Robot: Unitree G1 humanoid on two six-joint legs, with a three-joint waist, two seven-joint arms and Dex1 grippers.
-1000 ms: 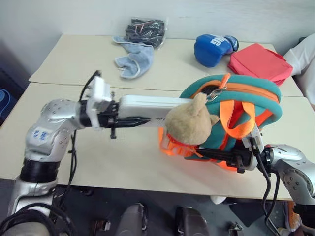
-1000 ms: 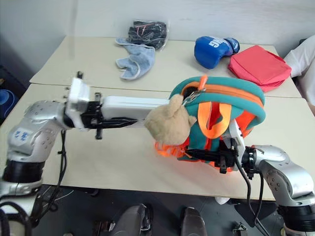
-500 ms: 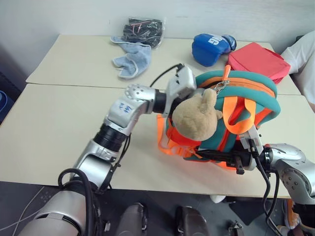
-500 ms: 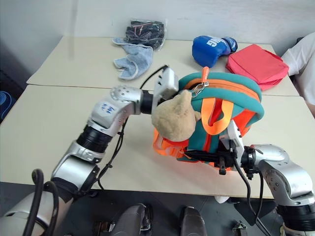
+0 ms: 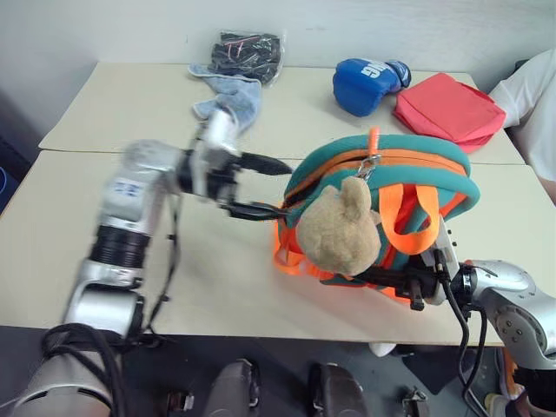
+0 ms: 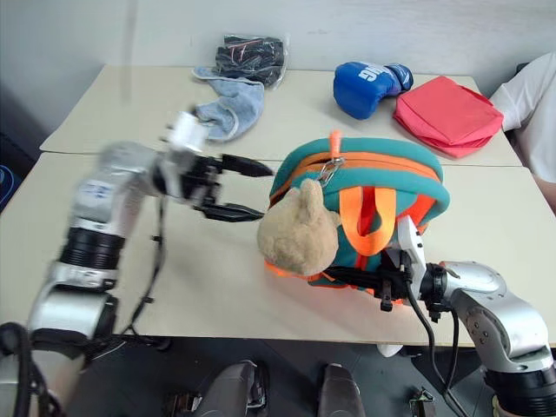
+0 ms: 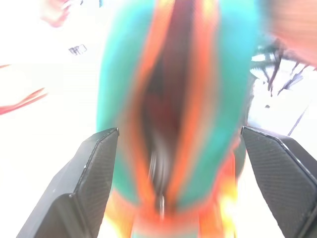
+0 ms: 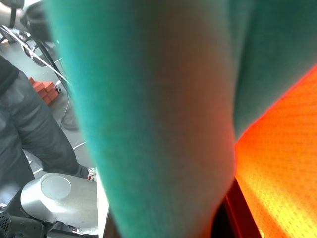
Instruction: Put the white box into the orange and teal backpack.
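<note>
Left eye view: left gripper [image 5: 261,187], centre-left, has pulled back spread wide and empty — white box gone into the bulky orange and teal fabric backpack [image 5: 382,165]; right gripper [image 5: 417,282] stays clamped on its base

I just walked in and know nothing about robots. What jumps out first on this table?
The bulky orange and teal backpack near the table's front edge grabs the eye, a beige plush toy hanging on its front. The left pincer hangs wide open beside its left end, and the right pincer is shut on the bag's lower edge. At the back lie a blue boxing glove and a red pouch.
</note>
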